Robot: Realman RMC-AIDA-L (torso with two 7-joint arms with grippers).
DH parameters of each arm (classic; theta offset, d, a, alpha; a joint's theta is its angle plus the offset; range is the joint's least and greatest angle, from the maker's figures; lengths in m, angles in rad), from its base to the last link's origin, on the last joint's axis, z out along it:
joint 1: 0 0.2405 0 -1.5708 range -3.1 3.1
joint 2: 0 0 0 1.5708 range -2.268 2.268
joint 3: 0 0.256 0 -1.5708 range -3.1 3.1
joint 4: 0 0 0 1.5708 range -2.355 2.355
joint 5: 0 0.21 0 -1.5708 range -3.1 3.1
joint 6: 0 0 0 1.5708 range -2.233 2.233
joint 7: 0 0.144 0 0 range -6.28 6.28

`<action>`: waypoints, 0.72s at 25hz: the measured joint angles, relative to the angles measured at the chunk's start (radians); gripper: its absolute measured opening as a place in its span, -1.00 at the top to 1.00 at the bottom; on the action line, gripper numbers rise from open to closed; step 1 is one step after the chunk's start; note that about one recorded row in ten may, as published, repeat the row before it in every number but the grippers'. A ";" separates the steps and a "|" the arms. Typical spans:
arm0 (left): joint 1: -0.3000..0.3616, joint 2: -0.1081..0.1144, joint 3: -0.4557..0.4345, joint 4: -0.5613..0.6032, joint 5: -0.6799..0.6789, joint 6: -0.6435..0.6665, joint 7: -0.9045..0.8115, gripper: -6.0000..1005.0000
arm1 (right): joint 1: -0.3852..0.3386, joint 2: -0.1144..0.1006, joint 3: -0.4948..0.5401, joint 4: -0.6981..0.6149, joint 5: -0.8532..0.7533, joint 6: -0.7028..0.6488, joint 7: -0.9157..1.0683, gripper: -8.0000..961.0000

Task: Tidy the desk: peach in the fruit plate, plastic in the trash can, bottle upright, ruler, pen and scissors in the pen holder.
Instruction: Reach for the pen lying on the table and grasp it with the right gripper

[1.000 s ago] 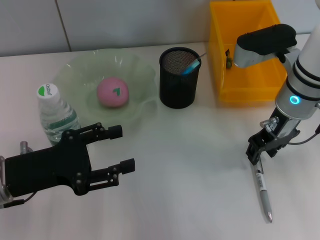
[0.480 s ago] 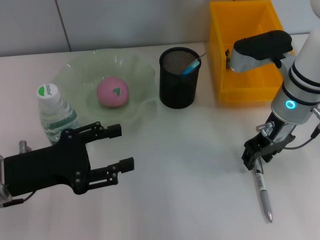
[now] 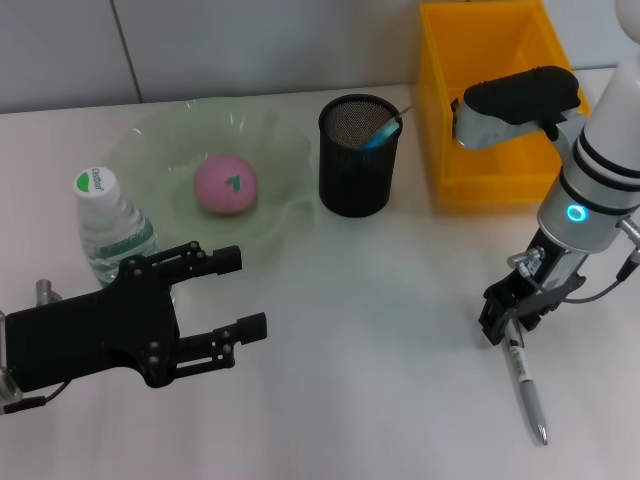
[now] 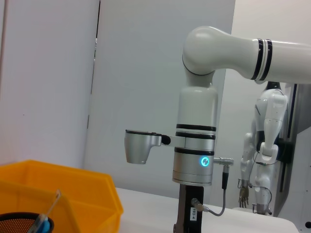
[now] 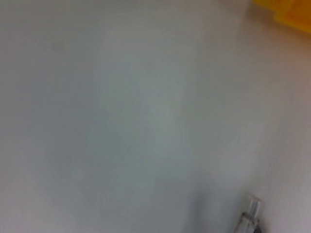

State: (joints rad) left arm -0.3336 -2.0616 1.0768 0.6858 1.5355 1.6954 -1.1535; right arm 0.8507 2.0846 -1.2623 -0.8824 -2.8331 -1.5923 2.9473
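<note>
A grey pen (image 3: 526,385) lies on the white table at the right, tip toward me. My right gripper (image 3: 503,318) is down at the pen's far end, touching or just above it. The right wrist view shows that pen end (image 5: 249,209) against the table and a corner of the yellow bin. The pink peach (image 3: 226,185) sits in the green glass fruit plate (image 3: 278,140). The bottle (image 3: 110,225) stands upright to the plate's left. My left gripper (image 3: 240,295) hovers open and empty near the front left. A blue item (image 3: 380,132) sticks out of the black mesh pen holder (image 3: 355,175).
The yellow bin (image 3: 490,185) stands at the back right, just behind the right arm, with a small dark thing (image 3: 455,118) inside. In the left wrist view the bin (image 4: 73,194) and the holder's rim (image 4: 19,221) show low down.
My right gripper has shifted slightly left and lower along the pen's far end. The pen's tip has stayed put. The left arm has barely moved.
</note>
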 joint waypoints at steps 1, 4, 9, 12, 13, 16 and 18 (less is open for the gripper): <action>0.000 0.000 0.000 0.000 0.000 0.000 0.000 -0.52 | 0.000 0.000 -0.002 0.000 0.000 0.000 0.000 0.06; 0.000 0.000 -0.006 0.001 0.000 0.002 0.001 -0.52 | 0.001 0.000 -0.013 0.000 0.000 0.003 0.000 0.06; -0.001 0.000 -0.009 0.001 0.000 0.004 0.002 -0.52 | 0.011 0.001 -0.024 0.014 0.002 0.007 0.000 0.07; -0.001 0.000 -0.009 0.002 0.000 0.004 0.001 -0.52 | 0.017 0.001 -0.024 0.024 0.002 0.007 -0.001 0.20; -0.001 0.000 -0.009 0.002 0.000 0.004 0.001 -0.52 | 0.017 0.002 -0.024 0.025 0.003 0.007 -0.001 0.26; -0.001 0.000 -0.009 0.003 0.000 0.005 0.001 -0.52 | 0.018 0.002 -0.024 0.025 0.003 0.008 -0.002 0.38; -0.001 0.000 -0.010 0.005 0.000 0.006 0.001 -0.52 | 0.019 0.002 -0.023 0.025 0.003 0.008 -0.002 0.37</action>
State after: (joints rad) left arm -0.3344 -2.0617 1.0666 0.6908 1.5355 1.7012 -1.1522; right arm 0.8693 2.0862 -1.2857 -0.8573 -2.8301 -1.5843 2.9451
